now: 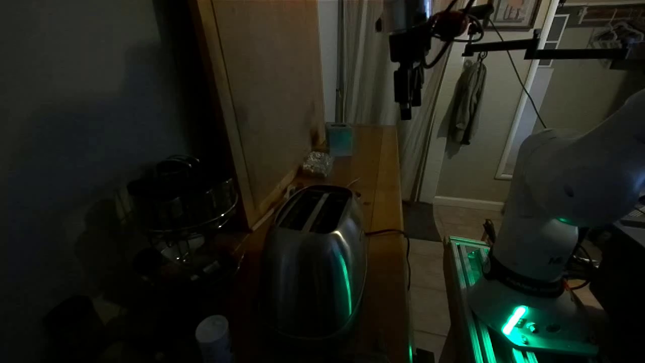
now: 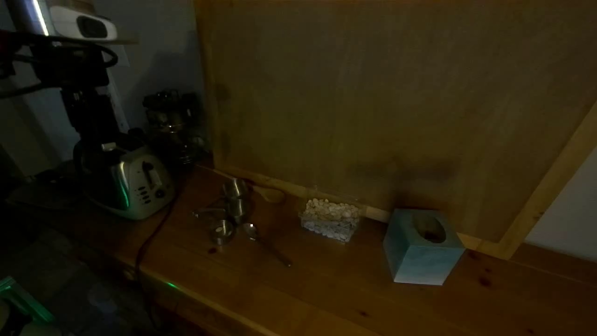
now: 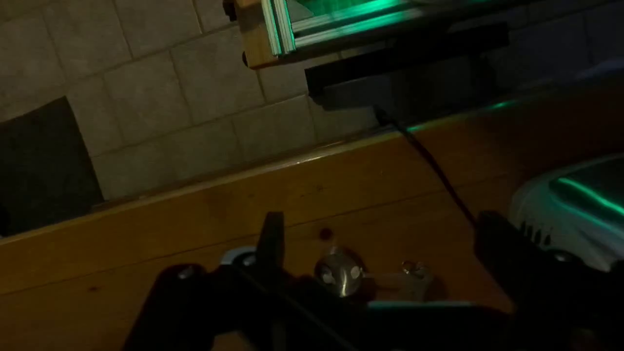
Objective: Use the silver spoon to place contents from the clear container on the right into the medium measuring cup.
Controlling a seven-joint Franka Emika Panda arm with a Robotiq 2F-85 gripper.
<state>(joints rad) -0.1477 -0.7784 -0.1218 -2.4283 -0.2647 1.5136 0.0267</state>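
The silver spoon (image 2: 267, 245) lies on the wooden counter, its bowl toward the cups. The clear container (image 2: 330, 219), filled with whitish pieces, stands right of the spoon against the board. Metal measuring cups stand left of the spoon: a small cup (image 2: 222, 231) in front, a middle cup (image 2: 237, 210) behind it, and another cup (image 2: 234, 187) at the back. My gripper (image 1: 407, 112) hangs high above the counter, near the toaster in an exterior view (image 2: 108, 144). In the wrist view, its fingers (image 3: 380, 219) are wide apart with nothing between them. The small cup (image 3: 340, 274) holds two whitish pieces.
A metal toaster (image 2: 135, 182) stands left of the cups, its cord (image 2: 151, 238) hanging over the front edge. A blue tissue box (image 2: 422, 252) stands right of the container. A wooden spoon (image 2: 270, 194) lies by the back board (image 2: 373, 93). The scene is dark.
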